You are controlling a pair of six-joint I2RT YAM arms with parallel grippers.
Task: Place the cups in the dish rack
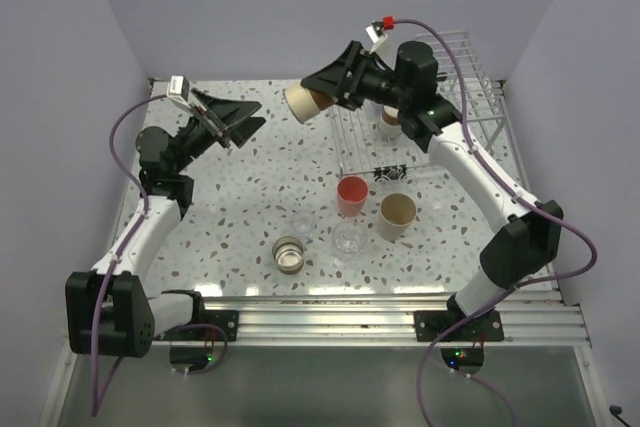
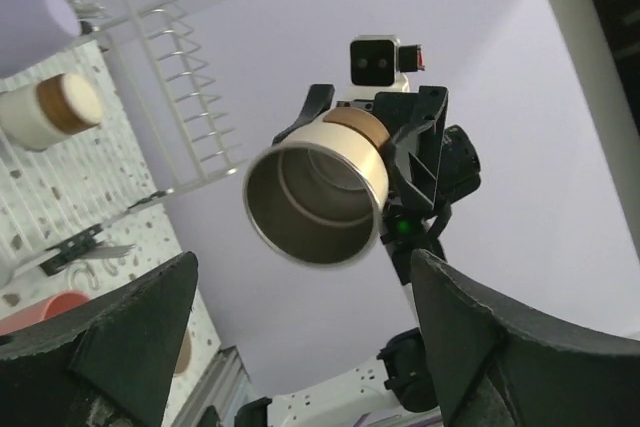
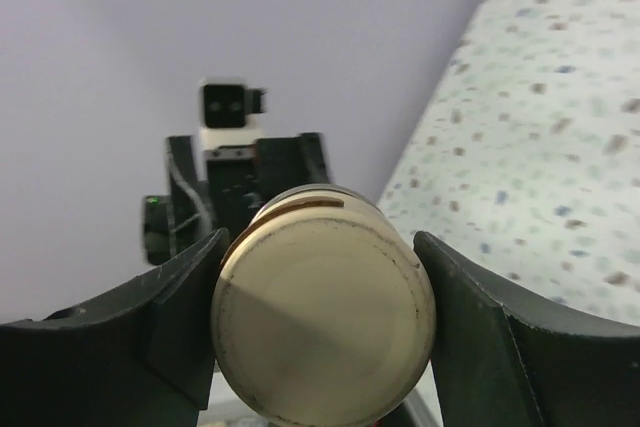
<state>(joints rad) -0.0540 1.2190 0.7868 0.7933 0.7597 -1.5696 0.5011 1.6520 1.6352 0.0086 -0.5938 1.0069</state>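
Top external view: right claw (image 1: pixel 318 95) clamps a brownish metallic cup (image 1: pixel 299 103) sideways in midair at 12 o'clock. Its mouth faces the left claw (image 1: pixel 252 117), which gapes empty near it, not touching. Dish rack (image 1: pixel 470 77) stands at 2 o'clock along the tabletop's (image 1: pixel 240 197) far right edge. The coral-red cup (image 1: pixel 352 195) and beige cup (image 1: pixel 397 215) stand near centre.

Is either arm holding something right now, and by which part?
The right tool holds a brownish metallic cup sideways, pinched on its sides near the closed bottom. The left tool is open and empty.
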